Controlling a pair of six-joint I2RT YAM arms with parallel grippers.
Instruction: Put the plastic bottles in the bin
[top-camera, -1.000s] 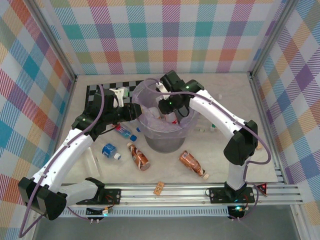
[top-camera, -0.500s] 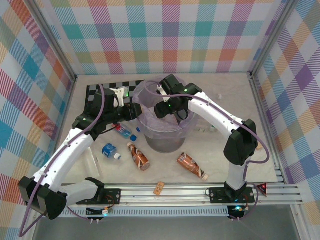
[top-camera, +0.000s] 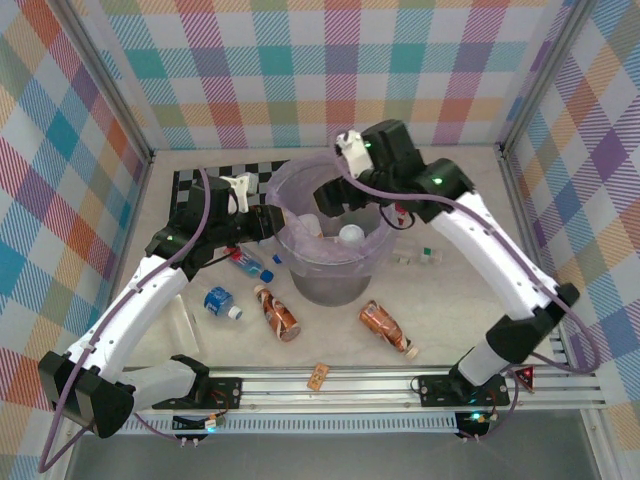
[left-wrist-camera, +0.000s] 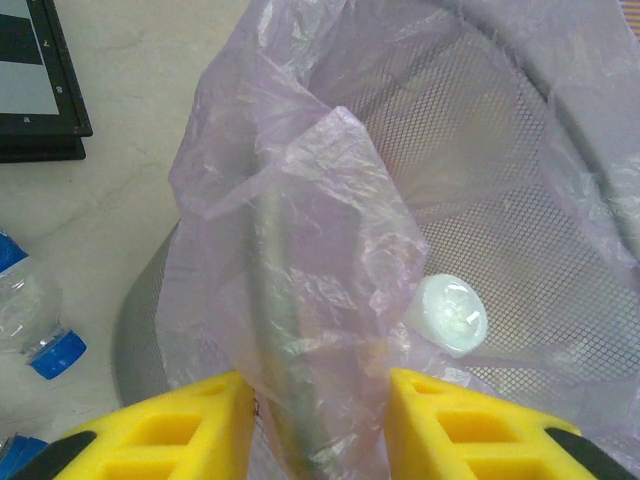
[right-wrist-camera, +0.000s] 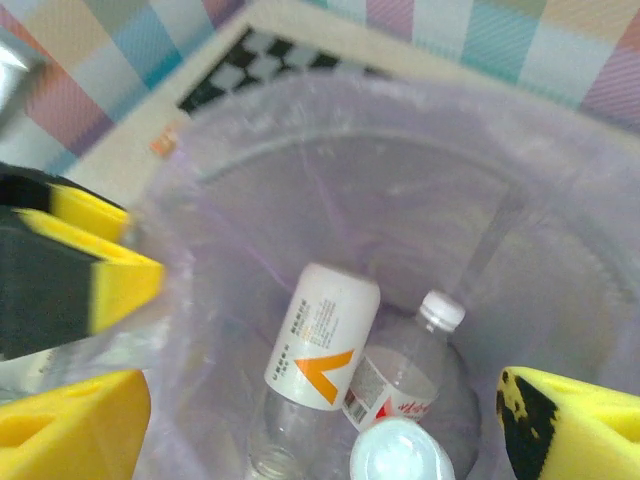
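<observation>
Right wrist, right tool (right-wrist-camera: 320, 425) wide above bottles (right-wrist-camera: 322, 335) in bin (right-wrist-camera: 400, 180), left tool (left-wrist-camera: 318, 405) clamping rim.

Bin (top-camera: 330, 288): grey mesh, lined with a translucent lilac bag (left-wrist-camera: 300, 200). Inside it: white bottle (right-wrist-camera: 322, 335) with orange mark; white-capped bottle (right-wrist-camera: 405, 375), clear, with red-and-white label. Beige marbled table (top-camera: 470, 320): blue-capped bottle (top-camera: 250, 266), clear; brown-orange labelled bottle (top-camera: 277, 313). Board (top-camera: 200, 185): black-and-white chequered. Walls (top-camera: 340, 70): pastel plaid.

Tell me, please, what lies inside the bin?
The bin holds a white orange-marked bottle, a clear white-capped bottle and a white round top. Its bottom under them is covered.
</observation>
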